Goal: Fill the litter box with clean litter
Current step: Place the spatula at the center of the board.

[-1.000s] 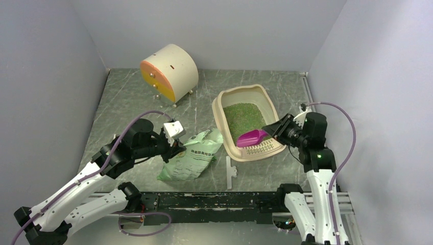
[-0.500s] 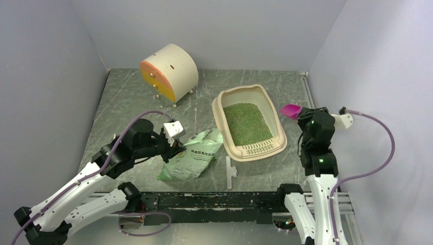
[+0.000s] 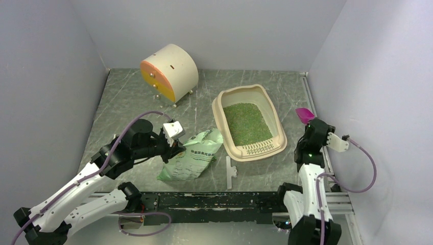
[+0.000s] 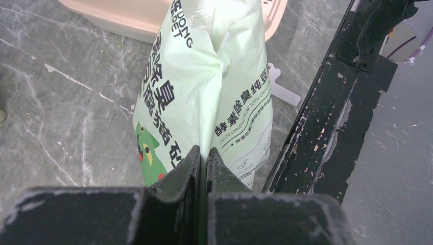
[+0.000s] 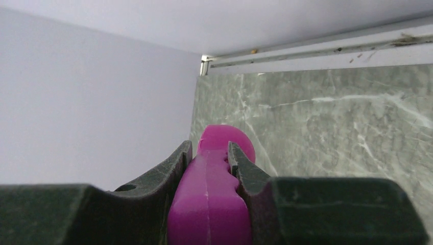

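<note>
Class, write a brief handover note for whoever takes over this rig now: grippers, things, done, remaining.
Left gripper: shut on the light-green printed plastic bag, which lies beside the beige plastic litter box.
Right gripper: shut on the magenta plastic scoop, raised at the table's right edge.
Done: fine green litter granules cover the box floor.
Left: probably top up if needed, then put down scoop and bag.

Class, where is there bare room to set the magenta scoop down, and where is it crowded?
Free: grey marble tabletop left of the cream half-cylinder cabinet, and the band behind the beige plastic litter tray. Crowded: between light-green printed bag, white plastic bar and tray.
</note>
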Motion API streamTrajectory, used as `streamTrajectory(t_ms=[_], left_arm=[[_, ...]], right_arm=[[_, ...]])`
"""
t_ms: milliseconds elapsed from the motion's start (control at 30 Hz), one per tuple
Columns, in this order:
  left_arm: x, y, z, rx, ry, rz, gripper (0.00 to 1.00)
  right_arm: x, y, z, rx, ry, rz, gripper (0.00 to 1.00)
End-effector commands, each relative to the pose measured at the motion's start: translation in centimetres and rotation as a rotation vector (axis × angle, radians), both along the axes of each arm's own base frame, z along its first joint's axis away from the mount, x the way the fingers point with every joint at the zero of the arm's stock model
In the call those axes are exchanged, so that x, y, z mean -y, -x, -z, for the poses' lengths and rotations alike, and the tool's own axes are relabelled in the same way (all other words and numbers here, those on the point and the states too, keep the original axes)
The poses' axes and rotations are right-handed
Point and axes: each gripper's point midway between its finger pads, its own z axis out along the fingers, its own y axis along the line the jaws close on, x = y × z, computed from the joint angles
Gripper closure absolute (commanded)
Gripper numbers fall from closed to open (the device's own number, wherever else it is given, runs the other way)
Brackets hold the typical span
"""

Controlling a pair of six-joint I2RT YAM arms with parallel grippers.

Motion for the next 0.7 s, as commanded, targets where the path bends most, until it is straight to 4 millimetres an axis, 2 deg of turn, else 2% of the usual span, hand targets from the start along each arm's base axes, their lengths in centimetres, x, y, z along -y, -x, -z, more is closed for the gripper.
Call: streamTrajectory(t_ms=[0, 67, 267, 467, 567, 667], left_arm=[[1.4, -0.8, -6.5, 0.165, 0.180, 0.023, 0.95], [1.5, -0.8, -6.5, 0.163, 0.177, 0.026, 0.95], [1.5, -0.8, -6.5, 0.167, 0.173, 0.027, 0.95], [1.5, -0.8, -6.2, 0.162, 0.174, 0.025, 0.95], [1.6, -0.9, -6.3, 0.162, 0.179, 0.029, 0.95], [1.8, -0.9, -6.3, 0.160, 0.177, 0.031, 0.95]], right_arm=[[1.1, -1.4, 1.1, 0.169, -0.095, 0.023, 1.00], [1.2, -1.7, 2.1, 0.175, -0.094, 0.019, 1.00], [1.1, -1.9, 7.0, 0.120, -0.160, 0.005, 1.00], [0.3, -1.2, 9.8, 0.079, -0.175, -0.026, 0.99], [-0.1, -0.5, 11.1, 0.034, -0.173, -0.040, 0.87], [-0.2, 0.6, 12.2, 0.009, -0.177, -0.026, 0.80]])
